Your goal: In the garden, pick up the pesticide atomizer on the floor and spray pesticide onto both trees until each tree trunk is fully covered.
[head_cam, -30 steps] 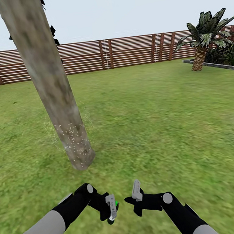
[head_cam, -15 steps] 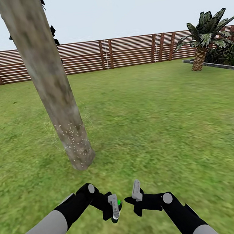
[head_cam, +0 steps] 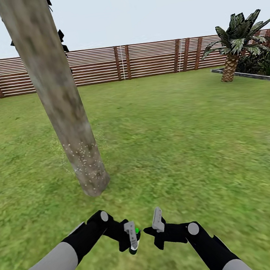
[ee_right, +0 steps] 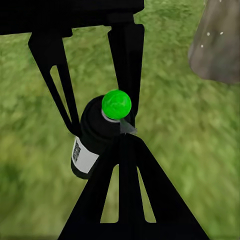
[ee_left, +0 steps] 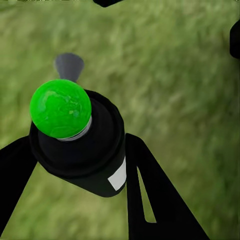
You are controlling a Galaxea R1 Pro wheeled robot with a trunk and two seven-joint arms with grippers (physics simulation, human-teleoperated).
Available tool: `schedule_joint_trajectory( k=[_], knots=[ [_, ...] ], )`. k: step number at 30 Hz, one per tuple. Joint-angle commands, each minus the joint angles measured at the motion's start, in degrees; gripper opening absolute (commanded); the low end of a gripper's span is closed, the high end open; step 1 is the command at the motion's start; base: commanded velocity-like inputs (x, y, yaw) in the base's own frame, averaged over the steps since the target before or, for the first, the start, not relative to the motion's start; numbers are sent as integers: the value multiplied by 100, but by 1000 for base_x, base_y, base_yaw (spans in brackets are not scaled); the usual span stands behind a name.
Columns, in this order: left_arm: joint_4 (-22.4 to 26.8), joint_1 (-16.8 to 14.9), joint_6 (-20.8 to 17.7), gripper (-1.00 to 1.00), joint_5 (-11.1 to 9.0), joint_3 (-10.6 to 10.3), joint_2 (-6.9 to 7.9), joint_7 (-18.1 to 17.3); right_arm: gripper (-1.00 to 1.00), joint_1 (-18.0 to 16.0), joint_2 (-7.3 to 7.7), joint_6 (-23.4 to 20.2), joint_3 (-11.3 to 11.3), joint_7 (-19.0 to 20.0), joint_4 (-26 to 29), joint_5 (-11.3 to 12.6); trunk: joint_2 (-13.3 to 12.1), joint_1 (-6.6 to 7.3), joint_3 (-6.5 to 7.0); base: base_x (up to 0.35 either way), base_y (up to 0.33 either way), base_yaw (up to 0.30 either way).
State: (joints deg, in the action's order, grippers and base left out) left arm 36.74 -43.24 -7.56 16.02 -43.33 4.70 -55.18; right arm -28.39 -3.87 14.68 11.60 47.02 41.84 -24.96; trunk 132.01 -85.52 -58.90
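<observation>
Left claw (head_cam: pixel 132 239) clenched on the sprayer bottle (ee_left: pixel 82 145), black body wedged between both fingers (ee_left: pixel 150 195), round green cap (ee_left: pixel 60 108) up top with a small grey nozzle (ee_left: pixel 69 65) just beyond it. Seen from the head, low and near, just left of centre, green cap (head_cam: pixel 137 230) peeking beside the grey finger. Right claw (head_cam: pixel 157 227) close beside it on the right; open or clenched, cannot tell. From the right wrist, bottle (ee_right: pixel 95 137) with white label (ee_right: pixel 82 155) held in the other claw's dark fingers (ee_right: pixel 125 60) over grass.

Thick mottled trunk (head_cam: pixel 56 98) standing left of centre, farther off than both claws, leaning slightly. White specks (head_cam: pixel 84 151) dotted across its lower part. Base of trunk (ee_right: pixel 220 45) also at the edge of the right wrist view, a few specks on it.

Lawn (head_cam: pixel 186 137) all around. Slatted brown fence (head_cam: pixel 151 59) across the far side. Short palm (head_cam: pixel 235 42) far right.
</observation>
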Motion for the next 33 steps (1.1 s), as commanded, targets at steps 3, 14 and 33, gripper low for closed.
schedule_joint_trajectory(
  k=[3,14,33],
  knots=[
    [0,0,13,-100,3,-7,-71,-15,-100,0,0,0,0,0,0,0,0,0,0,0,0,0],
    [-142,-2,73,-100,6,8,-197,-27,-100,0,0,0,-3,0,-8,0,0,0,0,0,0,0],
    [-843,-9,235,-100,91,136,631,-16,-100,0,26,5,-17,0,-9,-9,0,0,0,0,0,0]
  ],
)
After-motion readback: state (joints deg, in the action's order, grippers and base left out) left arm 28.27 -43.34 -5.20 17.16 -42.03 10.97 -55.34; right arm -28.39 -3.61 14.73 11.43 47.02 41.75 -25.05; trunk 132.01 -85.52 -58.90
